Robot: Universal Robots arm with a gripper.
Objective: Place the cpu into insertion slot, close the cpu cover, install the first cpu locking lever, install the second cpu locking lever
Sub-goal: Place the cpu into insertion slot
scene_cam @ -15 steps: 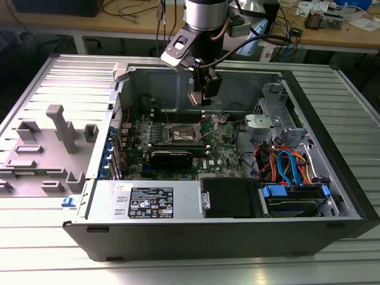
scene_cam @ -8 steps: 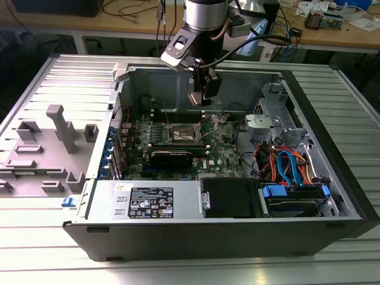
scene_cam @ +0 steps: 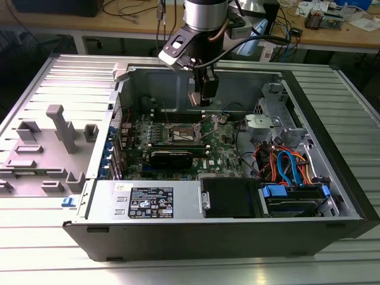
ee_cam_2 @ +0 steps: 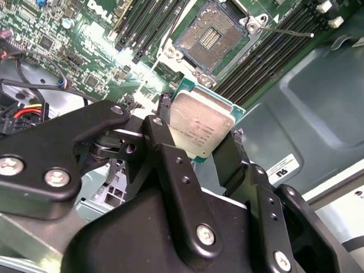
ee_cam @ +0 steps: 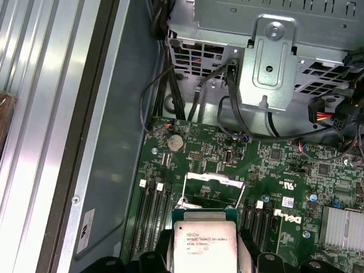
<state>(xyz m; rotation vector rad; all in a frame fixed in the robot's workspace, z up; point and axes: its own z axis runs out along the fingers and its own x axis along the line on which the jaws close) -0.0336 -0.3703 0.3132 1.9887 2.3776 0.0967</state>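
Note:
My gripper [scene_cam: 202,95] hangs inside the open computer case, above the green board, shut on the cpu [scene_cam: 194,98]. In the second wrist view the two black fingers [ee_cam_2: 161,133] clamp opposite edges of the cpu [ee_cam_2: 199,124], a silver-topped square chip with a green rim. The insertion slot [ee_cam_2: 211,37] lies open below and ahead of it, its gold-brown contact field bare. In the first wrist view the cpu [ee_cam: 203,243] hovers just short of the slot, and the cpu cover [ee_cam: 214,180] stands raised at the slot's far edge. The slot [scene_cam: 181,135] sits at mid-board in the exterior view.
Long black memory slots [ee_cam_2: 267,51] flank the socket. A metal drive cage [ee_cam: 273,62] and loose cables [scene_cam: 285,163] fill the case's right end in the exterior view; the power supply [scene_cam: 148,200] sits at the front. A grey fixture [scene_cam: 56,139] lies outside on the exterior view's left.

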